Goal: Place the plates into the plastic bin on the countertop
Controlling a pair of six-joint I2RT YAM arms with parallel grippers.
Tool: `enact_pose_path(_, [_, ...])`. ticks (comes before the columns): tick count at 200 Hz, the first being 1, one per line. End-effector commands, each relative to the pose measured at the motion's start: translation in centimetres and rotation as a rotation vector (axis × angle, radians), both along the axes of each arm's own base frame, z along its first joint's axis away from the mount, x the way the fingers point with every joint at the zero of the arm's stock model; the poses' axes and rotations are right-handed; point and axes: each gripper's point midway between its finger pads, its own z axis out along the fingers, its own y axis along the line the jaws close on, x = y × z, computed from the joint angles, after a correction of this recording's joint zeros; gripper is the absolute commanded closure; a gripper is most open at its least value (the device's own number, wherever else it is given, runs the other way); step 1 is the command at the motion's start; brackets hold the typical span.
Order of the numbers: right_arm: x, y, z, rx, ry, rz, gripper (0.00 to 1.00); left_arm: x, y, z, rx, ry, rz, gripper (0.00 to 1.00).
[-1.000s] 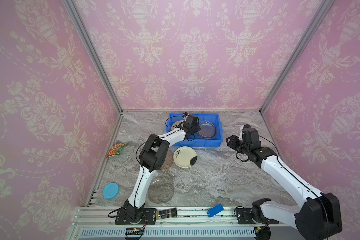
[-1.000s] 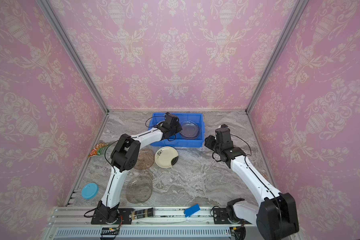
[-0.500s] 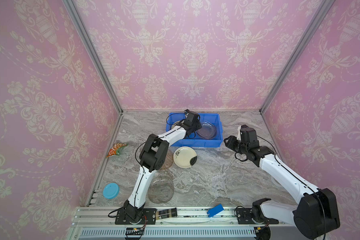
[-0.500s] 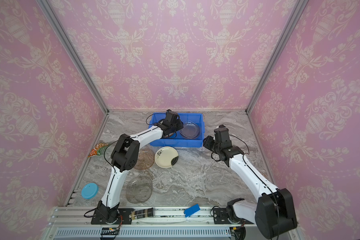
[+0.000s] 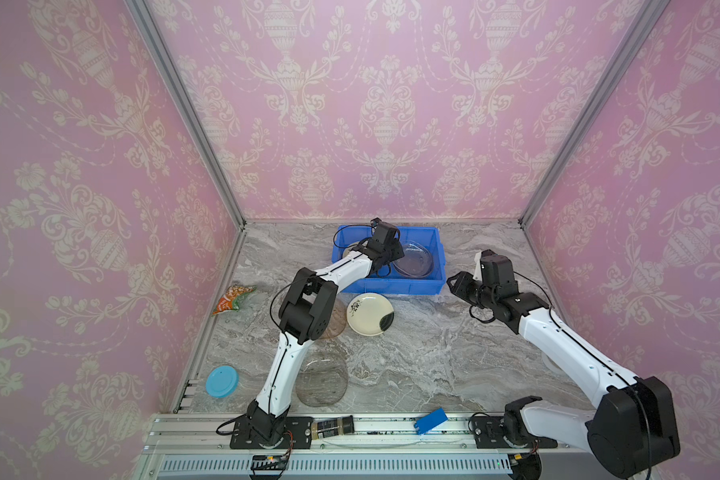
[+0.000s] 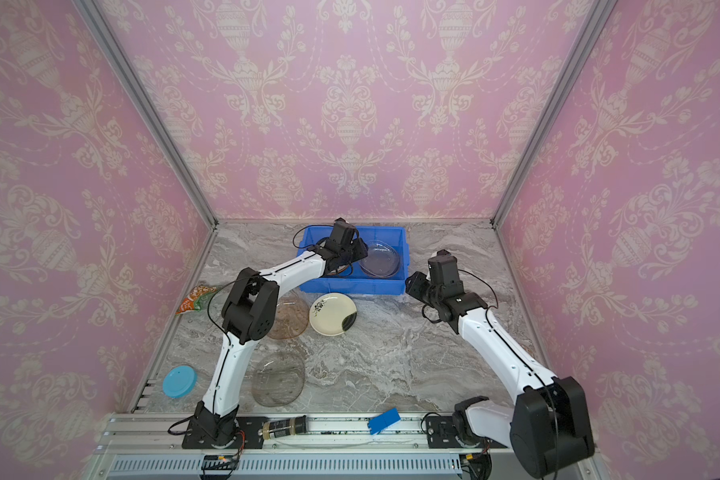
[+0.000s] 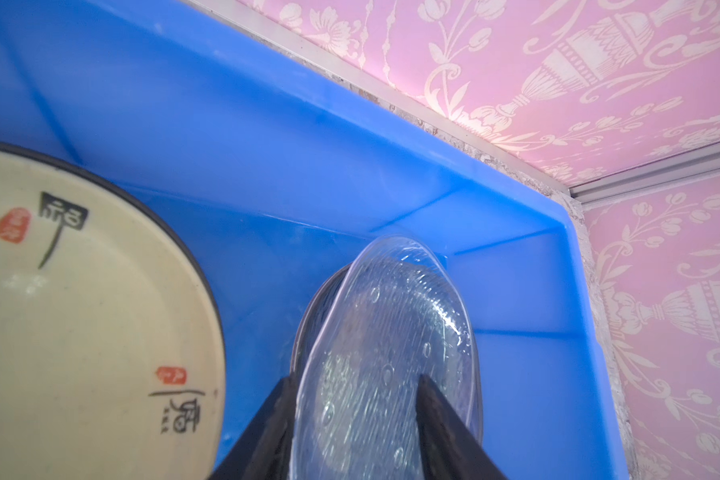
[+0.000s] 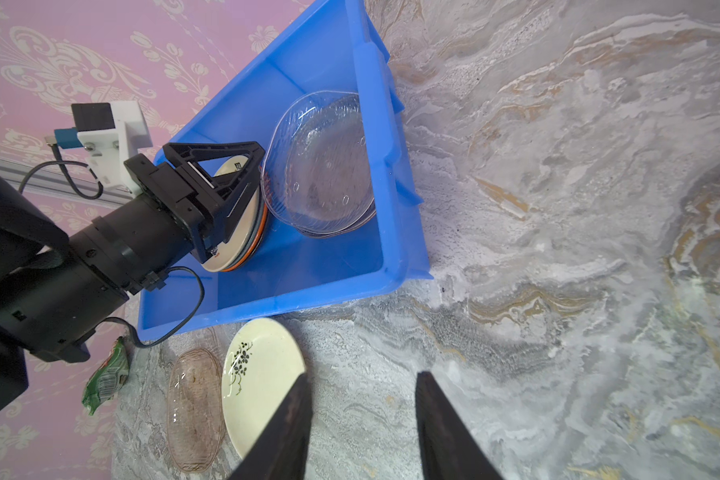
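Left wrist view showed the left claw (image 7: 354,378) spread, with a clear glass plate (image 7: 391,332) seen between its fingers. That plate lay on a darker glass plate (image 7: 308,316) inside the plastic bin (image 7: 267,145), beside a stack topped by a cream lettered plate (image 7: 80,291). In both top views the bin sat at the middle of the back edge of the bench (image 5: 433,353). A cream floral plate (image 5: 368,313), an amber glass plate (image 6: 289,320) and a smoky glass plate (image 5: 323,382) lay on the bench in front of it. The right claw (image 8: 362,374) hung spread and empty over the bench, near the bin's front right corner.
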Motion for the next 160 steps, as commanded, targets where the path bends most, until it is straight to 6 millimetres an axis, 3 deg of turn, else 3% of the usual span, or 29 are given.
enact_pose_path(1, [0.0, -0.2, 1.0, 0.007, -0.024, -0.001, 0.58, -1.4, -1.0, 1.3, -0.038, 0.005, -0.068, 0.52])
enact_pose_path(47, [0.0, -0.2, 0.9, 0.011, -0.029, -0.004, 0.58, -3.2, -1.3, 1.5, -0.036, 0.006, -0.116, 0.52])
enact_pose_path(92, [0.2, 0.0, 1.3, 0.018, -0.042, 0.0, 0.58, -3.4, -1.3, 4.4, -0.031, -0.051, -0.155, 0.51])
enact_pose_path(131, [-0.1, 0.6, 1.9, 0.064, -0.076, 0.021, 0.58, -3.2, -1.7, 8.1, -0.017, -0.136, -0.204, 0.35])
enact_pose_path(160, [-0.7, 1.3, 2.3, 0.094, -0.082, 0.055, 0.58, -4.1, -1.6, 9.2, -0.018, -0.147, -0.241, 0.34])
